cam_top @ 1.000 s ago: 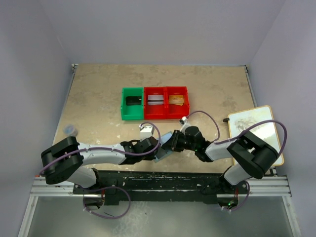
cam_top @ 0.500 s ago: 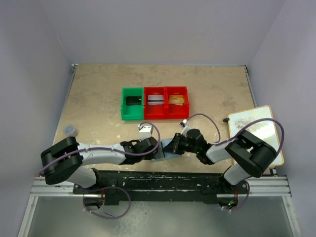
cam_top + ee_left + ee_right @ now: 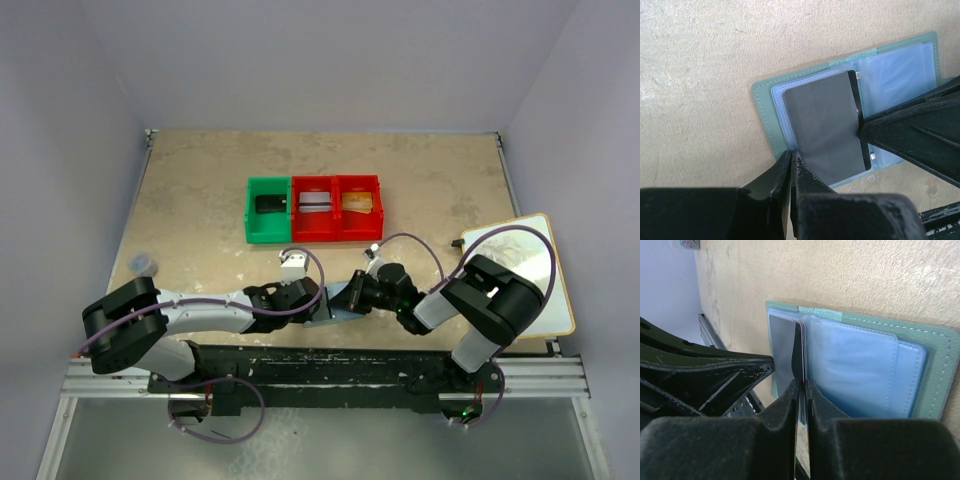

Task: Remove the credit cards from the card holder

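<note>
The card holder (image 3: 767,107) lies open on the arms' side of the red bins (image 3: 358,238). The left gripper (image 3: 791,160), jaws all but closed, pinches its sleeve corner. The right gripper (image 3: 801,385) clamps the dark card (image 3: 825,125), best drawn straight out with the holder kept flat.

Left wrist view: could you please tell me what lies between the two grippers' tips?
A dark grey rectangular card in the open light blue bifold card holder fills the stretch from left gripper to right gripper, as the left wrist view shows.

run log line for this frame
card holder: open flat | left gripper: shut on its sleeve corner | right gripper: shut on dark card edge | card: not yet out
</note>
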You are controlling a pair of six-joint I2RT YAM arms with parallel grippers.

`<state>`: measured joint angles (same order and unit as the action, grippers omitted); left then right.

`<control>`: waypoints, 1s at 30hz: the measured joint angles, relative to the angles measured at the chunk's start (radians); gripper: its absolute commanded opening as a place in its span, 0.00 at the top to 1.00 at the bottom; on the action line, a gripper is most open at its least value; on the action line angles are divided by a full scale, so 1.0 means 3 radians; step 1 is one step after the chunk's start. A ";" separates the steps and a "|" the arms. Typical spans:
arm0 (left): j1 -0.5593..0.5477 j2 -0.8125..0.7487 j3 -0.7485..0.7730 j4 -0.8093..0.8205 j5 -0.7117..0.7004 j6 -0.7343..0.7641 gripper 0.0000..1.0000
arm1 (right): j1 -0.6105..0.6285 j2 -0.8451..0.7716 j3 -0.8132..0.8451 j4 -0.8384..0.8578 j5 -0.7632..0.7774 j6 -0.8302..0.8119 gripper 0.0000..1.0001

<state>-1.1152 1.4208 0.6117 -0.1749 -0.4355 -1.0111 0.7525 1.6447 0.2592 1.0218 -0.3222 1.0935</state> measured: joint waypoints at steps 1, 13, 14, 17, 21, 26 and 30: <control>0.0000 0.0000 0.0000 -0.0001 -0.0001 0.0000 1.00 | 0.0000 0.0000 0.0000 -0.0003 0.0004 -0.0004 0.96; 0.0000 0.0004 0.0000 0.0003 -0.0017 0.0000 1.00 | 0.0006 -0.0174 -0.0111 -0.0046 0.0024 0.0032 1.00; 0.0000 0.0005 0.0000 0.0005 -0.0018 0.0000 1.00 | 0.0009 -0.0221 -0.0142 -0.0046 0.0014 0.0048 1.00; 0.0000 0.0006 0.0000 0.0009 -0.0022 0.0000 1.00 | 0.0005 -0.0296 -0.0198 -0.0046 -0.0034 0.0075 1.00; 0.0000 0.0006 0.0000 0.0010 -0.0022 0.0000 1.00 | -0.0033 -0.0328 -0.0245 -0.0045 -0.0046 0.0098 1.00; 0.0000 0.0008 0.0000 0.0011 -0.0022 0.0001 1.00 | -0.0069 -0.0340 -0.0266 -0.0053 -0.0055 0.0102 0.86; 0.0000 0.0017 0.0013 0.0005 -0.0020 0.0004 1.00 | -0.0069 -0.0264 -0.0229 -0.0045 -0.0064 0.0100 0.78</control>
<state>-1.1152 1.4258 0.6155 -0.1734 -0.4416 -1.0100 0.7319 1.5654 0.1905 1.0084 -0.3412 1.1236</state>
